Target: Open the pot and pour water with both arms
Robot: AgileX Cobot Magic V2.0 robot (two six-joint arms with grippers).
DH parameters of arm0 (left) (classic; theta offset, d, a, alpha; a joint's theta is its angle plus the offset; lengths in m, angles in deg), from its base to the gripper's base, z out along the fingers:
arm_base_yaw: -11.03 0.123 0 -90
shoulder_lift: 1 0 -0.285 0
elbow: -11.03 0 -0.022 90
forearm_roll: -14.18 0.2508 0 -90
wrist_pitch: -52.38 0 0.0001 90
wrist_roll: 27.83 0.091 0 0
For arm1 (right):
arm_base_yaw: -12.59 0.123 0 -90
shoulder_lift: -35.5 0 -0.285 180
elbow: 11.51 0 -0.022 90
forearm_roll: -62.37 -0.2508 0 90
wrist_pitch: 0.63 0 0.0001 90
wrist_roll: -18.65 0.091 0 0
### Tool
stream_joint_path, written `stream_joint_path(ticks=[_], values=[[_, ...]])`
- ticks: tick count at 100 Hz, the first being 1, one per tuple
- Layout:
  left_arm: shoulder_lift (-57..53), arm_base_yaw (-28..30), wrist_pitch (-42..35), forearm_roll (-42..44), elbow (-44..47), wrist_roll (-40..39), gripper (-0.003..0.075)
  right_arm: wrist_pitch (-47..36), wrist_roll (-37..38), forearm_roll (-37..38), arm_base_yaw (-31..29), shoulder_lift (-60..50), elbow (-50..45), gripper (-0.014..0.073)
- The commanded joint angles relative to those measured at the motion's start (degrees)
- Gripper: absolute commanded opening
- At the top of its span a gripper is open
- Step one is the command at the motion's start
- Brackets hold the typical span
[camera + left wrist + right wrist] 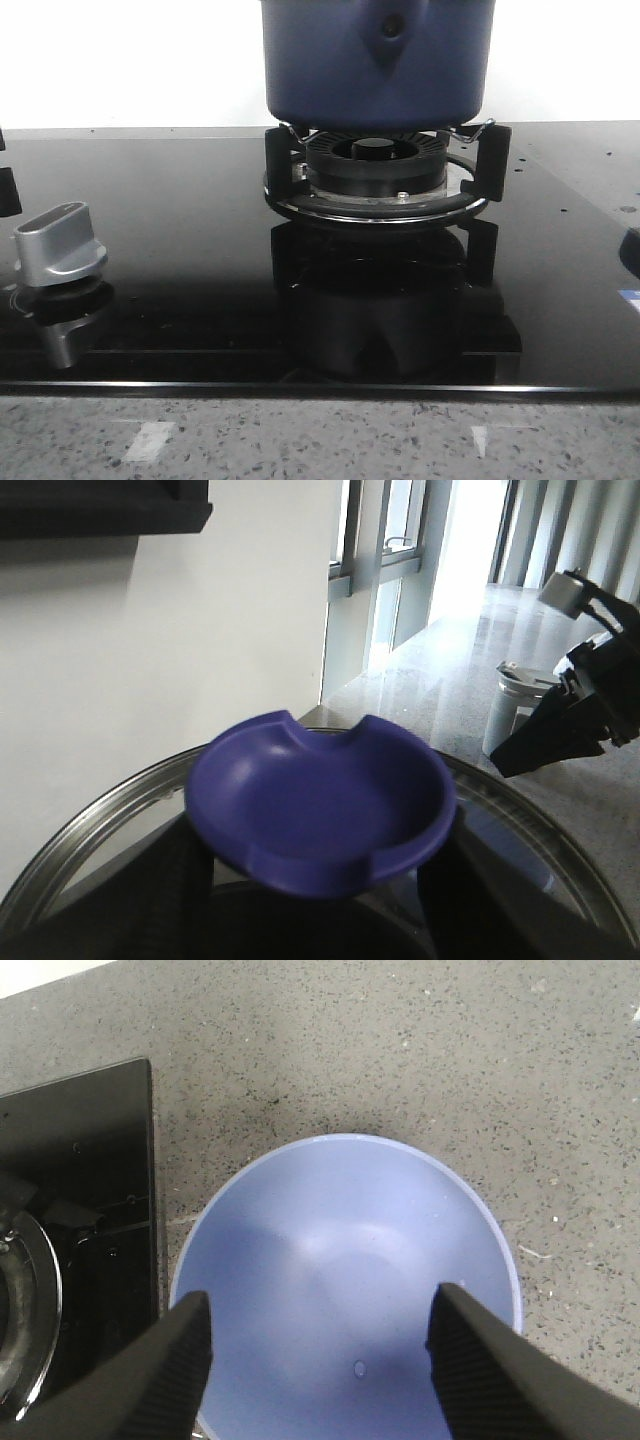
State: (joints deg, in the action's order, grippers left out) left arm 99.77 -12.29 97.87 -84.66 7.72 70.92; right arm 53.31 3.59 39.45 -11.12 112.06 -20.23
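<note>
The dark-blue pot (pixel 375 60) stands on the gas burner (pixel 375 170); its top is cut off by the front view. In the left wrist view its glass lid with a steel rim (pixel 90 820) carries a purple-blue cupped knob (pixel 320 800). My left gripper (pixel 315 865) is open, one dark finger on each side of the knob's lower part, with a small gap showing. My right gripper (pixel 320 1310) is open and empty above a light-blue bowl (pixel 345 1250) on the stone counter. Neither gripper shows in the front view.
A silver stove knob (pixel 60 240) sits at the left of the black glass hob (pixel 180 300). The hob's edge (pixel 80 1160) lies just beside the bowl. A grey cup (pixel 505 715) stands on the counter, and my right arm (pixel 575 705) shows beyond the lid.
</note>
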Motion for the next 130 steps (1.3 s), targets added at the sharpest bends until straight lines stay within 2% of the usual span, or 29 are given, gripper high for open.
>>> stream_joint_path(ticks=[1, 36, 108, 130], values=[[-1.8, -0.5, 1.7, -4.5, -2.3, 0.2, 0.0368, -2.5, -0.7, -1.7, -0.3, -1.4, 1.9, 0.0423], [-0.2, -0.5, 1.4, -4.2, -3.5, 3.2, 0.0368, -2.5, -0.7, -1.8, -0.2, -1.4, 1.9, 0.0423], [0.0, -0.5, 3.2, -3.8, -3.5, 3.1, 0.0368, -2.7, -0.7, -1.8, -0.2, -1.4, 1.9, 0.0423], [0.5, -0.5, 1.6, -0.1, -3.5, 3.1, 0.0368, -3.0, -0.7, -1.8, -0.2, -1.4, 1.9, 0.0423]])
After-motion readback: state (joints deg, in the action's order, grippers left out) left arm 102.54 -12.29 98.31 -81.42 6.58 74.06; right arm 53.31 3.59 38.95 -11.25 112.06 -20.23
